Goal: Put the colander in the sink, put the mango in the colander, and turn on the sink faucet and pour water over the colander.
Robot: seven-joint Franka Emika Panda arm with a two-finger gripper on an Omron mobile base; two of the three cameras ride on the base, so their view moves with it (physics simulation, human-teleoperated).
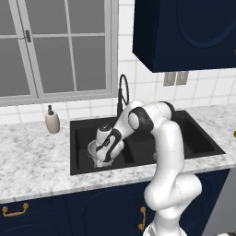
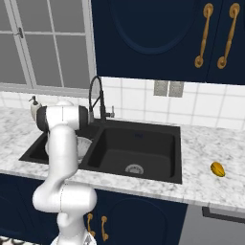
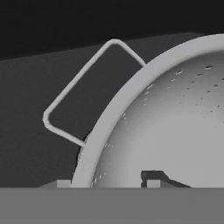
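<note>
The silver-grey colander (image 1: 93, 150) (image 2: 84, 146) (image 3: 175, 122) stands in the left basin of the black sink (image 1: 193, 138) (image 2: 139, 143), partly hidden behind my arm. My gripper (image 1: 103, 159) (image 3: 107, 180) reaches down onto its near rim, beside one wire handle (image 3: 78, 96). The jaws stand apart, one finger outside the rim and one inside the bowl, with a gap to the metal. The yellow-orange mango (image 2: 217, 169) lies on the counter right of the sink. The black arched sink faucet (image 1: 122, 92) (image 2: 97, 98) rises behind the divider. The water is out of view.
A beige soap dispenser (image 1: 52, 120) (image 2: 33, 106) stands on the marble counter left of the sink. A dark blue wall cabinet (image 1: 184, 32) hangs over the right basin. A window fills the wall behind the left basin.
</note>
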